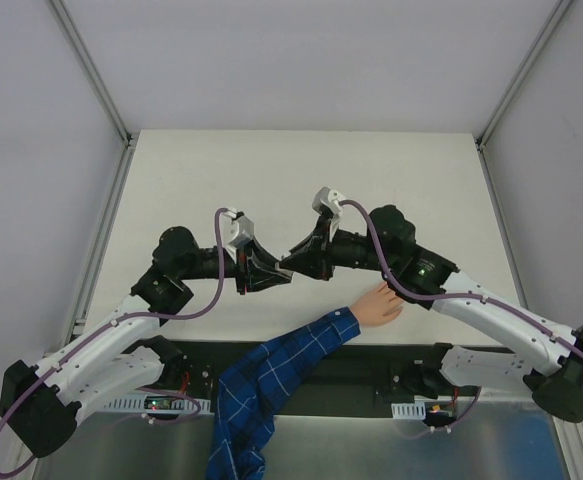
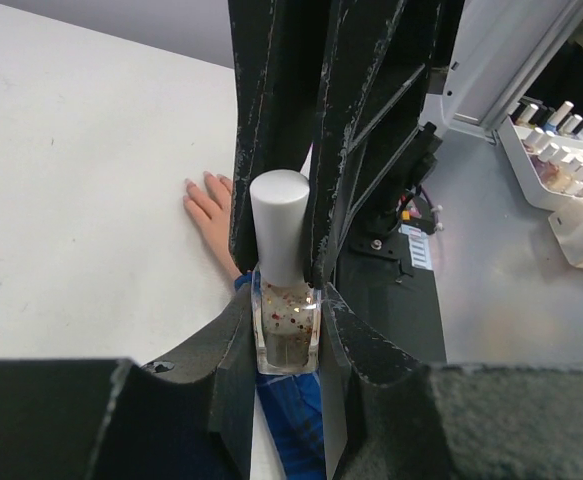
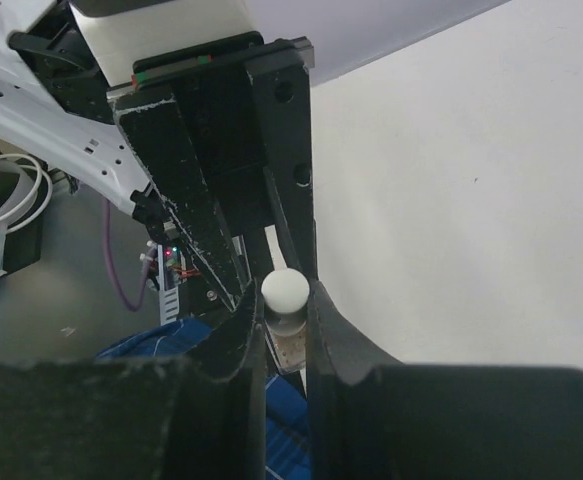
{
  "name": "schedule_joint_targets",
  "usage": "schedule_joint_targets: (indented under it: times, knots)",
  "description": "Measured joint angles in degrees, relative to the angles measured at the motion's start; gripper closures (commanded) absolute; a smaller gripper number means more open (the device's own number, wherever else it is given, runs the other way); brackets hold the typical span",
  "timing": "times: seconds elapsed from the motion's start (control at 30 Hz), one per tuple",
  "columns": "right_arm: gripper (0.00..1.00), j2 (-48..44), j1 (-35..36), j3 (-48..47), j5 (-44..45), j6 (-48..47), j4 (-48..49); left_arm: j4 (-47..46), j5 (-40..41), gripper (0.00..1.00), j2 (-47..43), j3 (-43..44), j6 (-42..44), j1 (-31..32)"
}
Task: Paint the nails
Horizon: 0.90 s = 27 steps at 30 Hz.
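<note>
A clear nail polish bottle with red glitter flecks and a white cap hangs above the table. My left gripper is shut on its glass body. My right gripper comes from the opposite side and is shut on the cap. In the top view the two grippers meet tip to tip over the table's middle. Below them a pale hand in a blue plaid sleeve lies flat on the table, partly under the right arm. The nails are barely distinguishable at the fingertips.
A white rack of small bottles stands off the table beyond the arm base. A black strip runs along the table's near edge between the arm bases. Grey frame posts rise at the back corners.
</note>
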<state>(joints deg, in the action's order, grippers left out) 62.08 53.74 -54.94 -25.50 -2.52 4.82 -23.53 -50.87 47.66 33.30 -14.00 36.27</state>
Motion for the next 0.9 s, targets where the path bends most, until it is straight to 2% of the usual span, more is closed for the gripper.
schedule_joint_targets:
  times: [0.03, 0.07, 0.13, 0.23, 0.33, 0.5, 0.63, 0.8, 0.9]
  knots:
    - [0.98, 0.0, -0.11, 0.0, -0.79, -0.09, 0.04, -0.09, -0.35, 1.0, -0.02, 0.0, -0.11, 0.0]
    - [0.91, -0.07, -0.13, 0.0, -0.98, -0.07, 0.0, -0.13, -0.74, 1.0, -0.07, 0.0, -0.17, 0.0]
    - [0.68, -0.37, -0.13, -0.13, -0.79, 0.09, -0.57, -0.15, -0.98, 1.0, -0.11, 0.0, -0.15, 0.0]
    - [0.46, -0.52, 0.55, -1.62, 2.05, 1.46, -3.32, -0.44, -0.76, 1.0, -0.13, 0.02, 0.7, 0.11]
    - [0.43, -0.52, 2.54, -4.52, 9.29, 3.56, -8.57, -0.5, 0.61, 1.0, -0.66, 0.68, 2.67, 0.5]
    - [0.46, -0.02, 9.68, -13.75, 30.29, 10.64, -21.18, 0.42, 5.88, 1.0, -1.79, 1.44, 5.11, 0.52]
    - [0.45, 2.21, 14.62, -19.41, 44.0, 15.74, -26.21, 0.85, 9.64, 1.0, -2.58, 1.44, 6.08, 0.52]
    - [0.46, 8.11, 18.67, -23.61, 54.73, 19.41, -30.97, 1.64, 12.66, 1.0, -2.62, 1.44, 6.16, 0.52]
    - [0.51, 11.5, 20.13, -25.44, 58.8, 20.04, -32.59, 2.01, 14.05, 1.0, -2.64, 1.44, 6.19, 0.52]
